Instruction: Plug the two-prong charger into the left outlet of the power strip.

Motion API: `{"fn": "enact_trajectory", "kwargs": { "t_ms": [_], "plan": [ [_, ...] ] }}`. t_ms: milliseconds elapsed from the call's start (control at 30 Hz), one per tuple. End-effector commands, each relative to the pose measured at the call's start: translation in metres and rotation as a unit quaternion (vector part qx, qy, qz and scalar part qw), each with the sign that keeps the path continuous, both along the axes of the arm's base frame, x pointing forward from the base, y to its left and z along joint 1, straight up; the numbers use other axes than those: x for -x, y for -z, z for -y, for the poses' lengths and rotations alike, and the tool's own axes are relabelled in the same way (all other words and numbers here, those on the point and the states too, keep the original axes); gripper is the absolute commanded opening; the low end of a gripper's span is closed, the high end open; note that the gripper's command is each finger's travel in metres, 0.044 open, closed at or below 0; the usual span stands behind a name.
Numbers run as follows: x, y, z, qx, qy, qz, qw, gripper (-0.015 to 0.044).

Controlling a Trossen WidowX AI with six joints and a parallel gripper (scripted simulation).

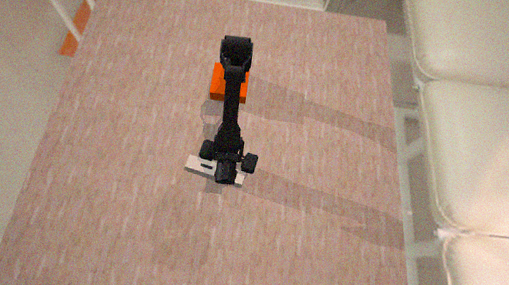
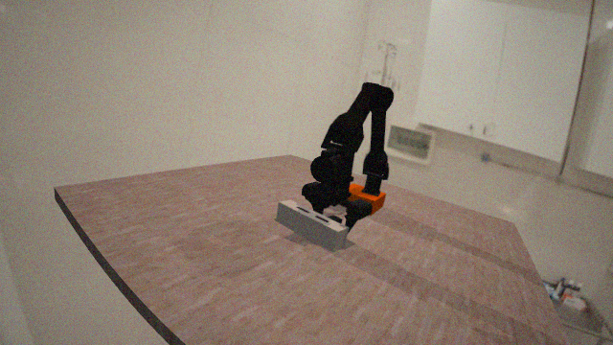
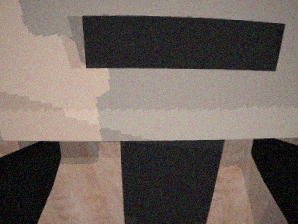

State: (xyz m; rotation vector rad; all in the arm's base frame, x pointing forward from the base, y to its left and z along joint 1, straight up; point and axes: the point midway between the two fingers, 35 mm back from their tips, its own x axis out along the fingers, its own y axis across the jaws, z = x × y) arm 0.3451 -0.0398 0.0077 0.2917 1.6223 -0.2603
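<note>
Mind the claw, wide open and gripping nothing, with the probable charger lying between its fingers, at the power strip's edge in wrist view.

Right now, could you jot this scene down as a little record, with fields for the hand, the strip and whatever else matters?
hand: open, gripping nothing
power strip: pale, on the table, below the hand
dark block: probably the charger, between the spread fingers, a gap on each side
plugged in: cannot tell; prongs not visible
orange block: on the table, behind the strip
</note>
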Motion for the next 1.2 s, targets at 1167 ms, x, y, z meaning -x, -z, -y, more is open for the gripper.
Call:
{"fn": "enact_trajectory", "kwargs": {
  "t_ms": [1167],
  "plan": [
    [0.012, 0.0, -0.004, 0.003, 0.001, 0.012, 1.0, 0.044]
  ]
}}
